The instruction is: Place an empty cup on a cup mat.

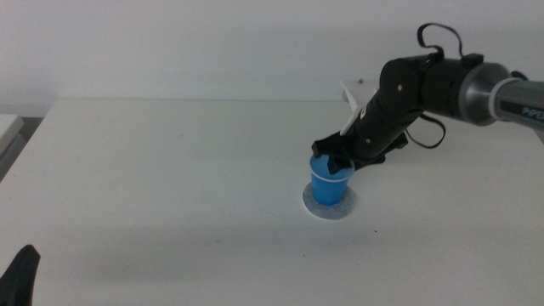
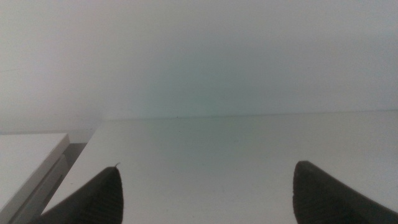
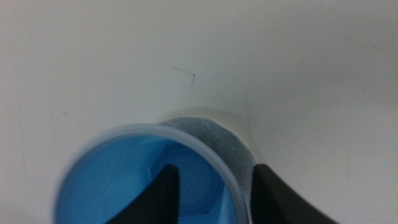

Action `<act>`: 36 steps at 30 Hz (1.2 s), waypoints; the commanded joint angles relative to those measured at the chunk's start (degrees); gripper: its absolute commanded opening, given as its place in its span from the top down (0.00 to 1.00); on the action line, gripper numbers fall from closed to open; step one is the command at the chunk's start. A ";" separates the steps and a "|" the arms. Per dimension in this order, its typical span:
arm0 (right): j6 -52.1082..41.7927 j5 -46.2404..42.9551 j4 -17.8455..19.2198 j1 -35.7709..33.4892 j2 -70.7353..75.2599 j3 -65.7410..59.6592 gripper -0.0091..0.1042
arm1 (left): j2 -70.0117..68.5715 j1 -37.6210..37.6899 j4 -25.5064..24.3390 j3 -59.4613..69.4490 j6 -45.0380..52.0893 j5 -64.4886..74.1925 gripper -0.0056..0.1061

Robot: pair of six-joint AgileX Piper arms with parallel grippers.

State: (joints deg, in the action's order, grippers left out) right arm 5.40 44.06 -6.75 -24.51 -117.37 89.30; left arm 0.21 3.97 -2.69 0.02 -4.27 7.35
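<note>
The blue cup (image 1: 330,184) stands upright on the round grey cup mat (image 1: 329,206) right of the table's middle. My right gripper (image 1: 340,161) reaches in from the right and straddles the cup's rim. In the right wrist view one jaw is inside the cup (image 3: 124,180) and the other outside it, over the mat (image 3: 217,140). The right gripper (image 3: 214,171) is open, with a gap between the inner jaw and the cup wall. The cup's inside is blue and empty. My left gripper (image 1: 21,276) waits at the bottom left corner, open (image 2: 205,205).
A white shelf or tray edge (image 1: 8,127) lies off the table's left side and also shows in the left wrist view (image 2: 31,155). The small white piece behind the right arm is part of the right gripper. The table (image 1: 170,170) is plain white.
</note>
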 commanded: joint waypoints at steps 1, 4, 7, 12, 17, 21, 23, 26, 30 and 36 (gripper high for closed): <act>-0.18 -0.37 0.84 -0.06 2.70 -0.13 0.62 | -0.21 0.06 0.13 -0.02 -0.16 -0.73 0.11; -0.07 -0.37 2.27 -0.06 7.50 -0.13 0.46 | -0.21 0.06 0.13 -0.02 -0.16 -0.73 0.11; -0.07 -0.49 3.48 -0.06 12.66 -0.13 0.28 | -0.21 0.06 0.13 -0.02 -0.16 -0.73 0.11; -0.07 0.67 7.91 0.04 21.96 -0.13 0.10 | -0.21 0.06 0.13 -0.02 -0.16 -0.73 0.11; -0.07 1.07 7.78 1.87 33.71 -0.13 0.10 | -0.21 0.06 0.13 -0.02 -0.16 -0.73 0.11; 1.37 4.64 8.47 6.13 42.81 -0.23 0.10 | -0.21 0.06 0.13 -0.02 -0.16 -0.73 0.11; 1.21 6.66 8.79 8.99 46.85 -1.98 0.10 | -0.21 0.06 0.13 -0.02 -0.16 -0.73 0.11; 1.55 1.37 10.81 11.25 55.04 -10.02 0.10 | -0.21 0.06 0.13 -0.02 -0.16 -0.73 0.11; 8.57 -6.19 16.42 11.56 65.64 -22.55 0.10 | -0.21 0.06 0.13 -0.02 -0.16 -0.73 0.11; 14.26 -7.51 24.22 11.56 76.00 -38.26 0.10 | -0.21 0.06 0.13 -0.02 -0.16 -0.73 0.11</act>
State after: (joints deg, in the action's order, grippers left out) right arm 18.63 37.83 15.33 -13.29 -43.39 54.05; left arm 0.21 3.97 -2.69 0.02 -4.27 7.35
